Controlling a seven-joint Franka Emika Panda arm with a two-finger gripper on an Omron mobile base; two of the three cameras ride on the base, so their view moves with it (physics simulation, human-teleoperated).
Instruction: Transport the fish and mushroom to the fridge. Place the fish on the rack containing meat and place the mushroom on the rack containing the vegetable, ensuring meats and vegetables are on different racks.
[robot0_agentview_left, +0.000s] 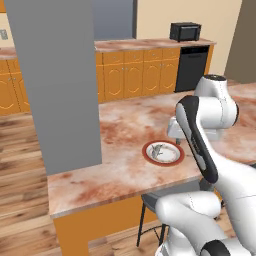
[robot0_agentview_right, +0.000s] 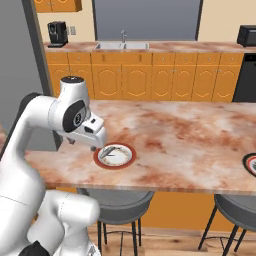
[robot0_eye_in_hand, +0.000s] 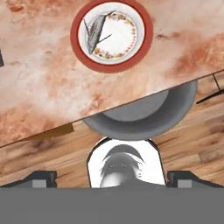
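Note:
The fish (robot0_eye_in_hand: 94, 33) is thin and silvery-grey and lies on the left side of a white plate with a red rim (robot0_eye_in_hand: 146, 30). In the base views the fish (robot0_agentview_right: 111, 152) (robot0_agentview_left: 157, 150) and its plate (robot0_agentview_right: 131, 159) sit near the front edge of the marble island counter (robot0_agentview_right: 190, 135). My gripper (robot0_agentview_right: 82, 145) (robot0_eye_in_hand: 111, 179) hovers open high up, short of the counter's front edge, on my side of the plate and holding nothing. The tall grey fridge (robot0_agentview_left: 55, 85) stands at the counter's left end, seen from its side. The mushroom is out of view.
A grey stool seat (robot0_eye_in_hand: 140, 116) sits under the counter edge below my hand, and a second stool (robot0_agentview_right: 240, 210) is to the right. Another red-rimmed plate (robot0_agentview_right: 251, 165) is cut off at the counter's right. Orange cabinets (robot0_agentview_right: 150, 80) with a sink line the back wall.

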